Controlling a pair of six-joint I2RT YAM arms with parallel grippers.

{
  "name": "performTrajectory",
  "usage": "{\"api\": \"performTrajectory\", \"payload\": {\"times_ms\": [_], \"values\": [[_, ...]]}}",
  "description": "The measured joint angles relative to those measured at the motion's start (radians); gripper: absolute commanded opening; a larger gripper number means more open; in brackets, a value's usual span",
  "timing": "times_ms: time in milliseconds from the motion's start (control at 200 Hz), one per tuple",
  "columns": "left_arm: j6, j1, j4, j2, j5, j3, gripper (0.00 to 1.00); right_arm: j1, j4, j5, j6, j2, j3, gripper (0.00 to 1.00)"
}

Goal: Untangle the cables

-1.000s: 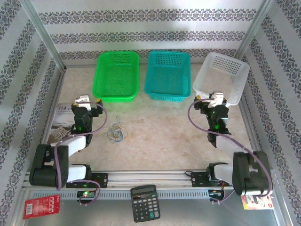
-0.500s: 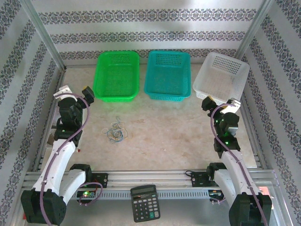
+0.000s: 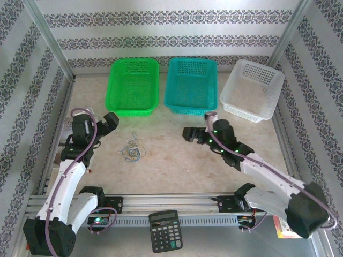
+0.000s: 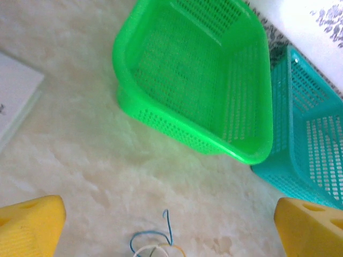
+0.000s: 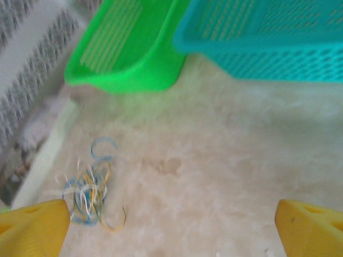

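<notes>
The cables (image 3: 132,151) are seen as one small tangled heap of pale yellow, whitish and blue wire. It lies on the table (image 3: 177,163), in front of the green basket (image 3: 132,111) and apart from it. The left gripper (image 3: 107,123) is held near the heap, to its left and a little farther back. Its jaws are spread wide with nothing between them. In the left wrist view a blue loop of the cables (image 4: 155,243) is caught at the bottom edge, between the yellow fingertips (image 4: 29,227). The right gripper (image 3: 187,134) is stretched toward the middle of the table, well to the right of the heap, its jaws likewise wide and empty. A teal basket (image 3: 192,110) is set beside the green one, and a white basket (image 3: 245,111) is placed farther right.
</notes>
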Motion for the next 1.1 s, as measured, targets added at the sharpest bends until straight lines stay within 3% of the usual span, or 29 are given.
{"api": "performTrajectory", "payload": {"times_ms": [210, 370, 689, 1099], "values": [[-0.034, 0.000, -0.019, 0.036, 0.031, -0.038, 1.00, 0.209, -0.082, 0.113, -0.049, 0.211, 0.129, 0.95], [-0.049, -0.001, -0.021, 0.076, 0.033, -0.074, 1.00, 0.280, -0.101, 0.138, -0.067, 0.305, 0.201, 0.93], [-0.050, -0.025, -0.010, 0.201, 0.056, -0.111, 1.00, 0.227, -0.190, 0.171, -0.074, 0.301, 0.218, 0.98], [-0.080, -0.156, 0.115, 0.323, 0.050, -0.161, 1.00, 0.085, -0.288, 0.170, -0.078, 0.182, 0.222, 0.98]]}}
